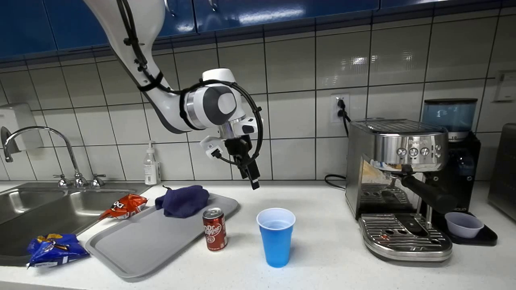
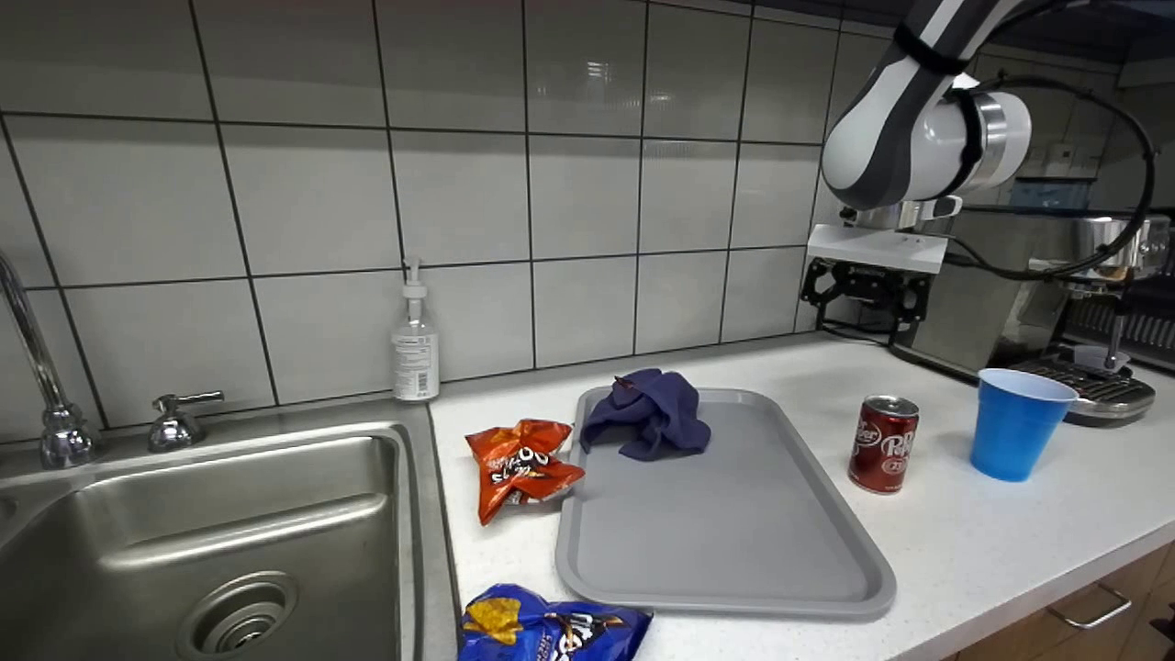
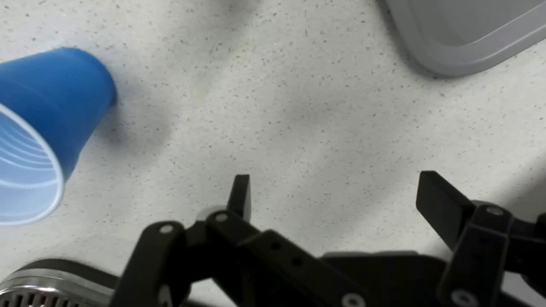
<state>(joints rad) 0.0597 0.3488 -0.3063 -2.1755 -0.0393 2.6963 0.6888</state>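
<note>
Black two-finger gripper (image 3: 335, 175): jaws spread wide, nothing gripped, hanging above the white speckled countertop (image 1: 318, 229) toward its back edge, between a back corner of the gray rectangular plastic tray (image 1: 161, 241) and the boxy stainless-steel espresso machine (image 1: 365, 177). Blue tapered plastic cup (image 1: 277, 245), white inside, stands upright on the countertop, untouched, further toward the front edge than the gripper. Red cylindrical metal Dr Pepper can (image 2: 884, 445) is upright between the cup and the tray's long edge; crumpled purple cloth (image 1: 183, 202) lies over the tray's other back corner.
</note>
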